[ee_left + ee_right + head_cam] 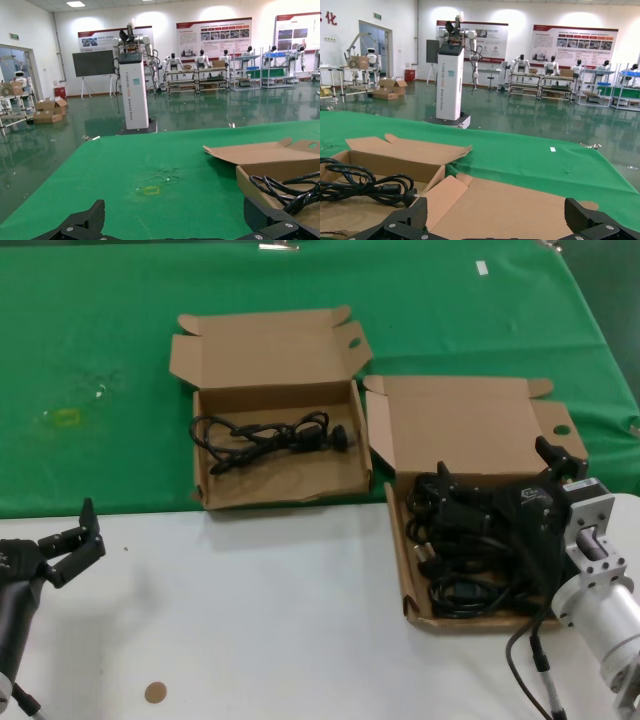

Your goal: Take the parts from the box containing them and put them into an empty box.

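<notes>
In the head view, two open cardboard boxes sit where the green cloth (300,280) meets the white worktop (260,620). The box nearer the worktop's right edge (480,430) holds a heap of black power cords (455,550); its lid stands open toward the far edge. The right gripper (500,485) is low over that heap, its dark fingers spread wide above the cords, with nothing visibly clamped between them. The other box (280,485) lies farther left and closer to the far edge, on the cloth, and holds one looped cord (270,435) lying along its floor. The left gripper (75,540) hangs near the worktop's left edge, well apart from both boxes, jaws parted and empty. A small brown disc (154,692) lies near the front edge.

In the left wrist view, both fingertips (85,220) stand far apart over green cloth, holding nothing; the far-left box with its single cord (290,187) shows beyond them.

In the right wrist view, the fingertips (407,217) are spread wide over the open lid (505,210) of the full box, gripping nothing; the single cord (365,187) in the neighbouring box lies beyond.
</notes>
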### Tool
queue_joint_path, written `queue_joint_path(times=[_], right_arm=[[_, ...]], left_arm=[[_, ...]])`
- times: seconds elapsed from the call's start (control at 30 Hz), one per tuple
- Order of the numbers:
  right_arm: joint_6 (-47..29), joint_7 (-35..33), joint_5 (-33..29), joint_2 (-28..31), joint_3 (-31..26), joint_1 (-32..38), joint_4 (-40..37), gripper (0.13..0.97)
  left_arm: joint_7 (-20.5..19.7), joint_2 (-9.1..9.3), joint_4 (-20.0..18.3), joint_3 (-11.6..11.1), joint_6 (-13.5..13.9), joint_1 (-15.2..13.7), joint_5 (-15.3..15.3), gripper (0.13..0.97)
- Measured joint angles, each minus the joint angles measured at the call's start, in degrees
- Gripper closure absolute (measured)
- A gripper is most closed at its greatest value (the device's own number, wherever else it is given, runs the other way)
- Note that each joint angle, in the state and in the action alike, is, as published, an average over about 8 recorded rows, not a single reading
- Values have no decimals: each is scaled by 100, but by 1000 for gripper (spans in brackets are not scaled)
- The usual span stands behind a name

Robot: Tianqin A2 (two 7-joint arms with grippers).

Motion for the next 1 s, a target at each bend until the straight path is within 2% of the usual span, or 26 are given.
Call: queue_joint_path(times=[1.0], right_arm=[[0, 0, 0, 0, 0, 0, 0, 129]], left_arm=[[0, 0, 0, 0, 0, 0, 0, 132]])
